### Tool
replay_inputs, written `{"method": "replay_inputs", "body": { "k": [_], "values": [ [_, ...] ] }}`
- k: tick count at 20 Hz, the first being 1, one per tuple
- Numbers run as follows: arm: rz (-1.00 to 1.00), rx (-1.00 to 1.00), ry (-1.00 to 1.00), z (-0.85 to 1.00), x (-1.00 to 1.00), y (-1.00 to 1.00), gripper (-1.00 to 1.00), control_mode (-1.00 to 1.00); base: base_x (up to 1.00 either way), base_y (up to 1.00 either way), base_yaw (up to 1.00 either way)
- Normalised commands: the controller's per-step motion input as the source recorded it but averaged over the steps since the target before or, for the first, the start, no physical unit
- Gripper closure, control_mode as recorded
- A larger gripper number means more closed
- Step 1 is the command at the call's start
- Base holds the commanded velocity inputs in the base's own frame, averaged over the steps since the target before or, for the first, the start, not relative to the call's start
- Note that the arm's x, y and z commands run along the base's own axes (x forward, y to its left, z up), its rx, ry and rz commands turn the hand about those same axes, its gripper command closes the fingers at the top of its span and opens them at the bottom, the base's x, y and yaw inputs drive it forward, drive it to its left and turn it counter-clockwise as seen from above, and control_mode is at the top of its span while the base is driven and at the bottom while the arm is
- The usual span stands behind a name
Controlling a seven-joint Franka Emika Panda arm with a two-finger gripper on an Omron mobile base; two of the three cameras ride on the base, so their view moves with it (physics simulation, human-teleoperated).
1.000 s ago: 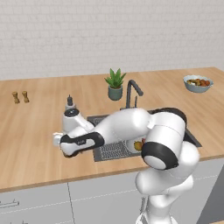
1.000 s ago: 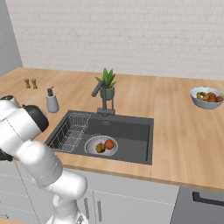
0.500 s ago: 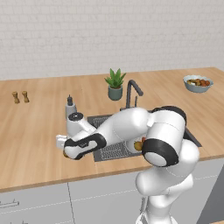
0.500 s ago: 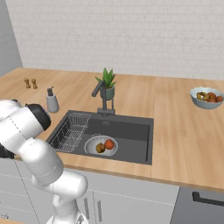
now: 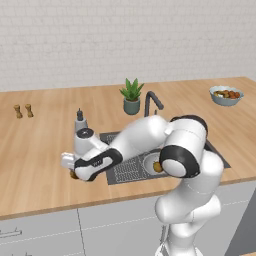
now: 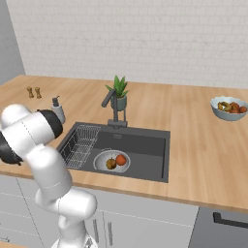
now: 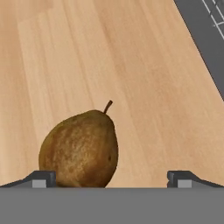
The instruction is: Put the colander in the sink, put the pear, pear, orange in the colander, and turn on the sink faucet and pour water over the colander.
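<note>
**A:** What's in the left base view?

**B:** A wooden counter (image 5: pixel 40 145) against a white brick wall. The white arm reaches low to the left, and its gripper (image 5: pixel 74 172) hangs over the counter left of the sink (image 5: pixel 216 152), with a bit of brown pear (image 5: pixel 74 175) showing beneath it. In the sink lies a wire rack (image 5: pixel 129 170); beside it sits the colander (image 5: pixel 150 162), partly behind the arm. The faucet (image 5: pixel 151 102) stands behind the basin, with a potted plant (image 5: pixel 132 96) and a soap bottle (image 5: pixel 80 119) nearby. A bowl of fruit (image 5: pixel 226 95) sits far right; two small shakers (image 5: pixel 23 110) far left.

**A:** And the right base view?

**B:** The same scene from the other side. The colander (image 6: pixel 112 161) rests on the sink (image 6: pixel 145 147) floor just right of the rack (image 6: pixel 81 143) — inside it, a pear (image 6: pixel 111 164) and the orange (image 6: pixel 120 160), side by side. The faucet's (image 6: pixel 112 104) spout angles left.

**A:** The hand view?

**B:** Close on one brown pear (image 7: pixel 81 151) lying on the counter (image 7: pixel 131 78), stem pointing up in the picture. The fingertips (image 7: pixel 41 178) stand spread wide — the pear sits between them, nearer the left tip; I cannot tell whether it touches. The sink's (image 7: pixel 203 35) dark edge cuts the upper right corner.
</note>
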Motion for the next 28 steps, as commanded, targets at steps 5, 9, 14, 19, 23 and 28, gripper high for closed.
{"method": "replay_inputs", "body": {
  "k": [5, 9, 14, 19, 23, 28],
  "values": [
    [-0.01, 0.0, 0.0, 0.0, 0.2, 0.17, -1.0, -1.0, 0.0, 0.0, 0.0],
    [-0.03, 0.0, 0.0, 0.0, 0.21, 0.04, -1.0, -1.0, 0.0, 0.0, 0.0],
    [-0.04, 0.0, 0.0, -0.1, 0.05, 0.03, -1.0, -1.0, 0.0, 0.0, 0.0],
    [-0.05, 0.0, 0.0, -0.16, 0.07, 0.1, -1.0, -1.0, 0.0, 0.0, 0.0],
    [-0.06, 0.0, 0.0, -0.13, 0.24, 0.14, -1.0, -1.0, 0.0, 0.0, 0.0],
    [-0.07, 0.0, 0.0, -0.17, 0.25, 0.17, 1.0, -1.0, 0.0, 0.0, 0.0]
  ]
}}
